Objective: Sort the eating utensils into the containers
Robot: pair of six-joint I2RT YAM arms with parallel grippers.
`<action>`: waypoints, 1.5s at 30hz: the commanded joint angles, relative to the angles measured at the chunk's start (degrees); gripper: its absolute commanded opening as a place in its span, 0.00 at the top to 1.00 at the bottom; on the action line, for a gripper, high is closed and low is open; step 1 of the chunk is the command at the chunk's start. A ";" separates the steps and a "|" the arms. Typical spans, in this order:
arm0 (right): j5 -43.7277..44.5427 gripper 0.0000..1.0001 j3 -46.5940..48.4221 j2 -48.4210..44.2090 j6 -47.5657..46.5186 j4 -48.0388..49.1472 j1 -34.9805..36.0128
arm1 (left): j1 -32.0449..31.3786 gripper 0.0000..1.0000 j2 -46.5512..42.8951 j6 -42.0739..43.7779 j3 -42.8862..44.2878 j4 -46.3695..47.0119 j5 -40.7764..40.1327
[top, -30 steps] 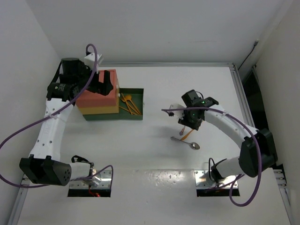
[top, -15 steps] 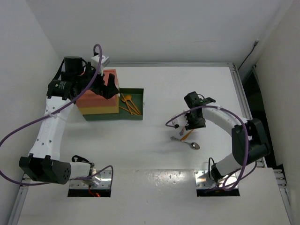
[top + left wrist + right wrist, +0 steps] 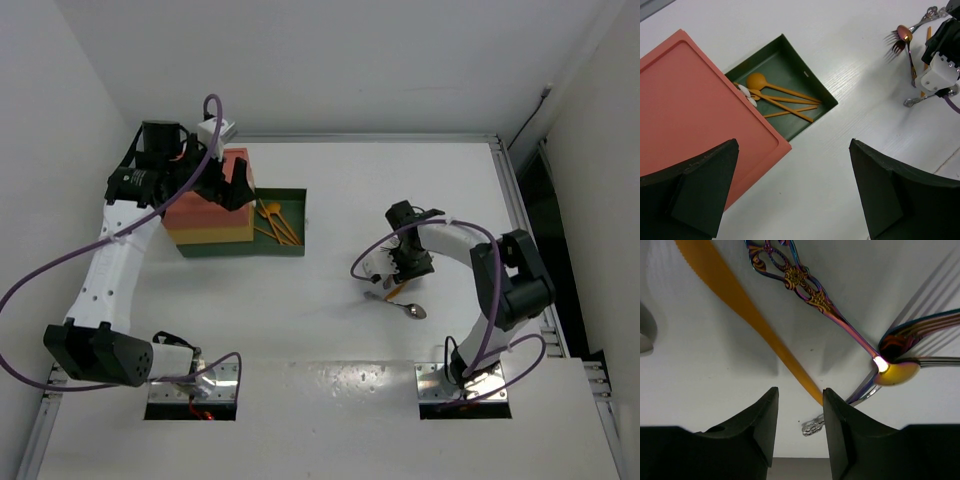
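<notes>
Drawer block (image 3: 195,215): red-orange top, yellow middle. Dark green bottom drawer (image 3: 785,60) is pulled open and holds several orange spoons (image 3: 756,80). Loose on the desk, well apart from the block and close together: silver spoon (image 3: 405,307), orange utensil (image 3: 737,302), ornate iridescent purple utensil (image 3: 795,275).

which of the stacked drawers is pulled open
The dark green bottom drawer: it juts out from under the yellow drawer and the red-orange top one, which sit flush, and orange utensils lie in it.

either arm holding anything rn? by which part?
Nothing held. Left gripper open above the drawers. Right gripper open, its fingers straddling the orange utensil's thin end, not clamped.
</notes>
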 commanded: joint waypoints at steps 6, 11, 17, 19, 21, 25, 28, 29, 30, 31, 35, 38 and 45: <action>-0.96 0.60 -1.27 4.78 -3.08 5.28 -0.31 | -0.35 0.00 2.05 -1.06 0.31 2.51 3.00; -0.97 0.81 -1.27 6.72 -3.08 5.28 -0.31 | -0.35 0.00 2.05 -1.58 0.31 3.03 2.30; -1.67 1.00 -1.88 5.94 -1.86 3.62 0.83 | -0.35 0.00 2.05 -2.11 -0.22 3.65 1.77; -2.37 1.00 -1.88 3.22 -1.32 2.04 0.83 | -0.35 0.00 1.53 -2.11 -0.22 3.65 1.77; -4.91 1.00 0.57 0.41 0.69 -3.13 1.35 | -0.35 0.00 0.92 -2.11 -0.74 3.65 1.77; -12.89 1.00 10.12 -7.77 3.15 -13.42 1.88 | -0.35 0.00 0.38 -2.11 -1.79 3.65 1.77; -22.45 1.00 22.57 -8.75 12.53 -18.79 2.49 | -0.35 0.00 0.38 -4.21 -2.33 5.57 0.73; -28.16 1.00 26.82 -5.09 20.48 -20.89 2.50 | -0.35 0.00 0.38 -6.66 -2.93 7.32 -2.07; -31.35 1.00 36.08 -2.36 24.48 -22.04 2.50 | -0.35 0.00 0.38 -7.99 -2.94 8.21 -3.66; -34.60 1.00 40.87 0.63 28.52 -23.18 3.02 | -0.35 0.00 0.38 -9.22 -2.94 8.91 -5.33; -48.50 1.00 59.18 14.52 51.63 -20.04 3.63 | 1.76 0.00 1.52 -13.97 -2.41 10.06 -10.35; -50.98 1.00 62.28 20.23 68.69 -7.76 5.57 | 1.76 0.00 1.53 -14.50 -2.41 10.06 -14.12; -54.06 1.00 70.10 32.37 85.77 3.68 8.82 | 2.99 0.00 -0.05 -17.76 -3.73 12.60 -23.36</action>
